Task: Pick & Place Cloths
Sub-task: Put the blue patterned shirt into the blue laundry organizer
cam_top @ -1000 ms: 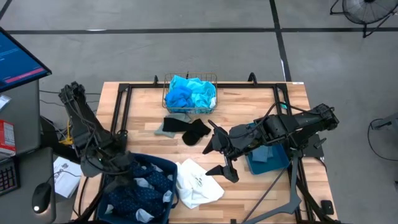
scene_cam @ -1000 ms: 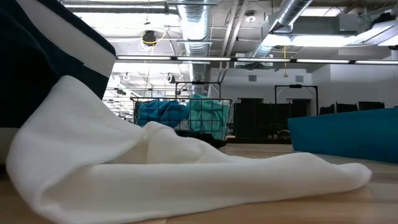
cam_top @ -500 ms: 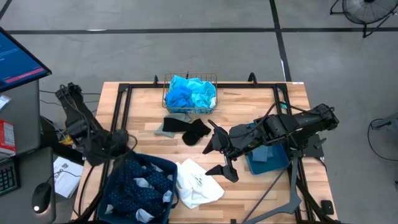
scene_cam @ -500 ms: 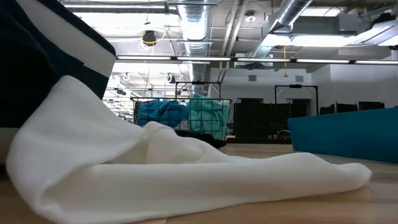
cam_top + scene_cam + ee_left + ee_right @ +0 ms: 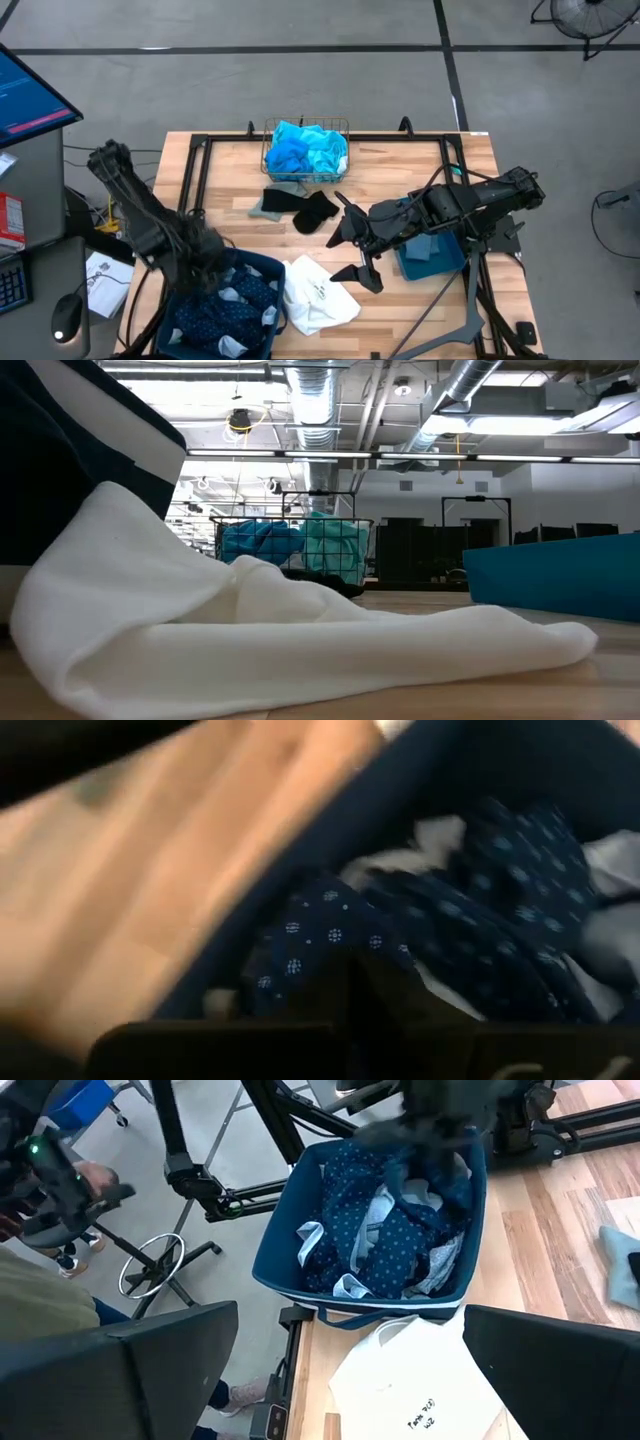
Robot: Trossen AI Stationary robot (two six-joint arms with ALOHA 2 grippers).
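Observation:
A dark blue bin (image 5: 268,262) at the table's near left holds navy dotted cloths (image 5: 225,300) mixed with pale ones. My left gripper (image 5: 205,262) is over the bin's far left corner, fingers shut just above the navy cloth (image 5: 440,930). A white cloth (image 5: 315,295) lies flat on the wood beside the bin. My right gripper (image 5: 350,250) hangs open above the white cloth's far edge (image 5: 420,1390). Turquoise and bright blue cloths (image 5: 305,150) fill the gold wire basket. Black (image 5: 315,210) and grey (image 5: 268,205) cloths lie in front of it. My left gripper points its shut fingers (image 5: 365,990) down at the navy dotted cloth in the bin's corner. Blur hides whether they touch it.
A teal bin (image 5: 430,255) with a grey-blue cloth sits under my right arm. The wire basket (image 5: 290,545) stands at the far middle. Black frame rails run along the table's far and side edges. A person (image 5: 40,1280) and a chair are beyond the table's near side.
My left arm swung up and away toward the table's far left edge, then came back right and down over the bin's far left corner. The right arm and all cloths kept still.

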